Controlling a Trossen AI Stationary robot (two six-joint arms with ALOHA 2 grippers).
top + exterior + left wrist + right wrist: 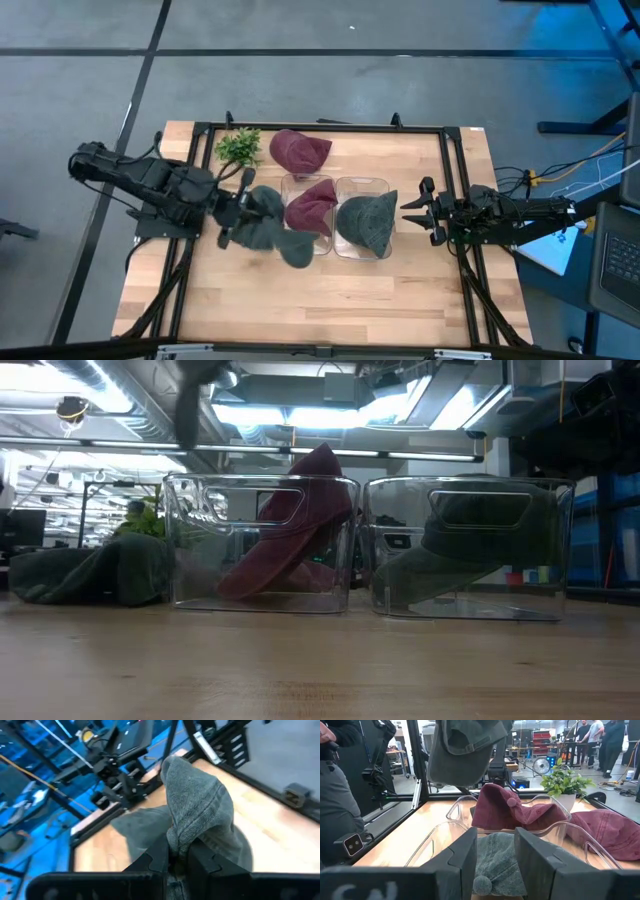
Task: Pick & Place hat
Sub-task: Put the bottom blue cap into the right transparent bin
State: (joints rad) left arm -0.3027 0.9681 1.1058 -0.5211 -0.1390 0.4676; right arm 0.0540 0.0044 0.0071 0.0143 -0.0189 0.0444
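Note:
My left gripper [243, 213] is shut on a grey-green hat [272, 212] just left of two clear bins. The right wrist view shows that hat [465, 750] hanging above the bins. A second dark green hat [90, 570] lies on the table left of the bins. The left bin [322, 247] has a maroon hat [310, 205] leaning against its wall. A grey hat [368, 222] lies in the right bin [362, 181]. Another maroon hat [298, 150] lies on the table beyond the bins. My right gripper [408, 210] is open, right of the right bin. My left gripper pinches a bunched fold of the grey-green hat [176, 840] between its two fingers, reaching in from the table's left. The hat is lifted, and in the right wrist view its crown [470, 765] hangs slack above the bins' rims.
A small green plant [238, 147] stands near the far left corner. A black frame rail [320, 126] runs around the tabletop. Bare wood [330, 300] lies between the bins and the near edge. People stand in the room beyond [590, 735].

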